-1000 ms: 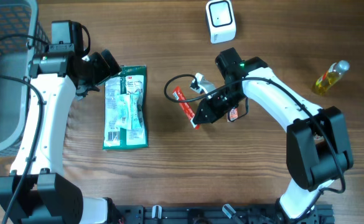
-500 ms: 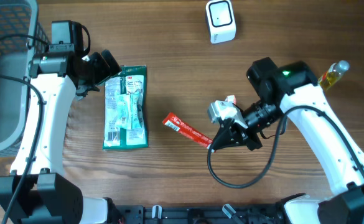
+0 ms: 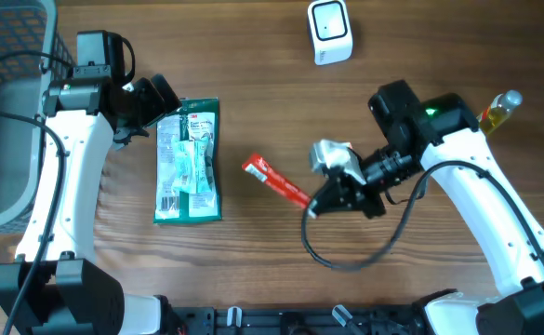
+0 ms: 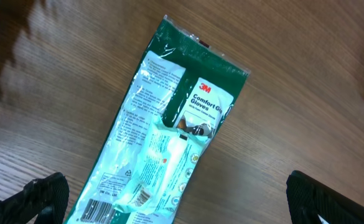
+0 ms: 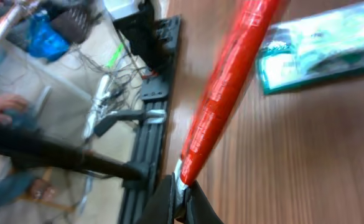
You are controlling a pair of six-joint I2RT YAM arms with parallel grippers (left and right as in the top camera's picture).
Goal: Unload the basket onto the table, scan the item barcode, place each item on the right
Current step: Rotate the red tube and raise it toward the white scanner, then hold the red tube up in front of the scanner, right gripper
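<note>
A long red stick packet [image 3: 276, 181] hangs over the table's middle, pinched at its silvery end by my right gripper [image 3: 313, 207], which is shut on it. In the right wrist view the packet [image 5: 231, 93] runs up and away from the right gripper [image 5: 180, 186]. A white scanner [image 3: 330, 33] stands at the back of the table. My left gripper [image 3: 151, 110] hovers open over the top end of a green pack of gloves [image 3: 189, 160]. In the left wrist view the pack [image 4: 169, 124] lies flat between the wide-apart black fingers of the left gripper [image 4: 182, 205], with barcodes showing at its lower end.
A grey wire basket [image 3: 2, 112] fills the left edge. A small bottle of yellow liquid [image 3: 495, 113] lies at the far right. A black cable [image 3: 346, 256] loops above the table from the right arm.
The right arm swung from the table's middle out to the right and toward me, carrying the red packet, then eased slightly back left. The left arm and gloves pack stayed still.
</note>
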